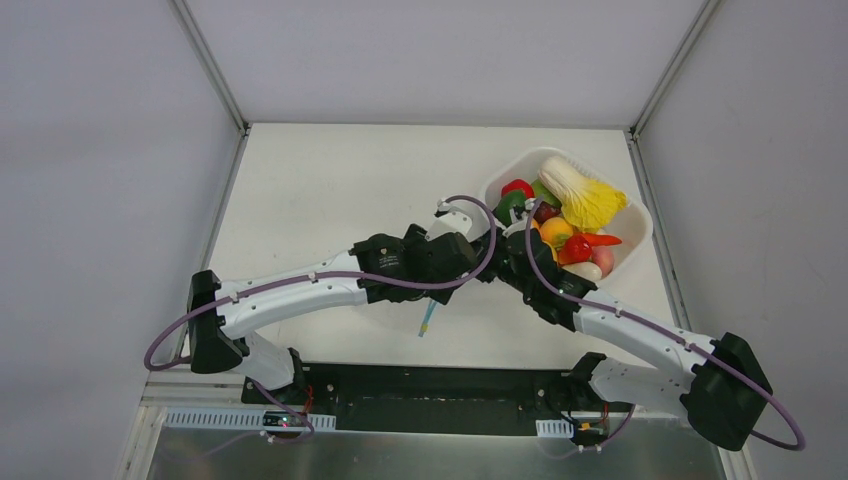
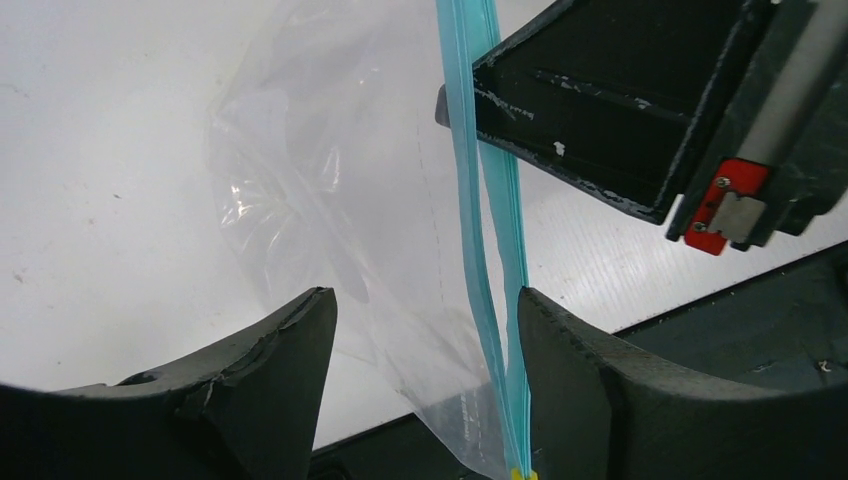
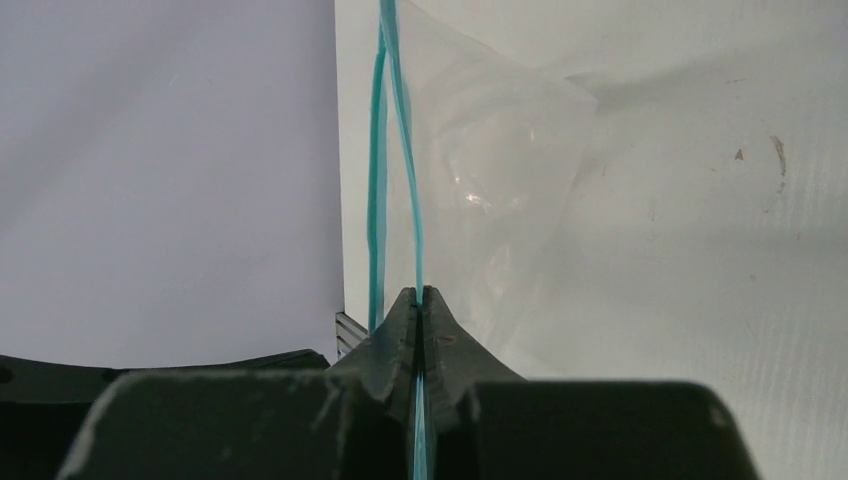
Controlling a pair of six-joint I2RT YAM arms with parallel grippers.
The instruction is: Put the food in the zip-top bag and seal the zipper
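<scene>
The right gripper has its fingers pressed together on the zipper, pinching the teal strip edge-on. Beyond the pinch the two zipper tracks stand apart, so the mouth of the zip-top bag is unsealed there. The clear crinkled film billows out to one side over the white table.

The left gripper is spread wide, its fingers either side of the same strip. The zipper runs between them close to one finger; I cannot tell whether it touches. The right gripper's black finger meets the strip farther along.

In the top view the two arms meet at mid-table and hide most of the bag. The food sits heaped in a white tub at the table's far right, just beside the right arm.
</scene>
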